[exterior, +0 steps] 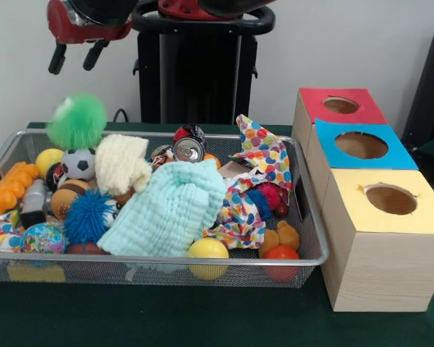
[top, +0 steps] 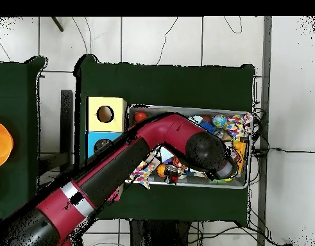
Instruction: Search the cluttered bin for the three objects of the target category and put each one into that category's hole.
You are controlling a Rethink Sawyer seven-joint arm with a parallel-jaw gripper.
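Note:
The wire mesh bin [exterior: 166, 259] is full of toys and cloths. No clear plastic bottle with a blue label can be made out in it; cloths and toys cover much of the pile. A crushed drink can with a silver top [exterior: 189, 144] lies at the back middle. My gripper [exterior: 76, 58] hangs high over the bin's far left corner, open and empty. A blurred green fuzzy ball [exterior: 77, 121] is just below it, above the pile. In the overhead view my arm [top: 140, 154] covers most of the bin [top: 244, 184] and hides the gripper.
Three wooden boxes stand right of the bin, with holes in a red top [exterior: 340, 105], a blue top [exterior: 360, 144] and a yellow top [exterior: 390, 199]. A light blue cloth [exterior: 170, 210], a cream cloth [exterior: 123, 163] and a spotted cloth [exterior: 264, 155] lie over the pile.

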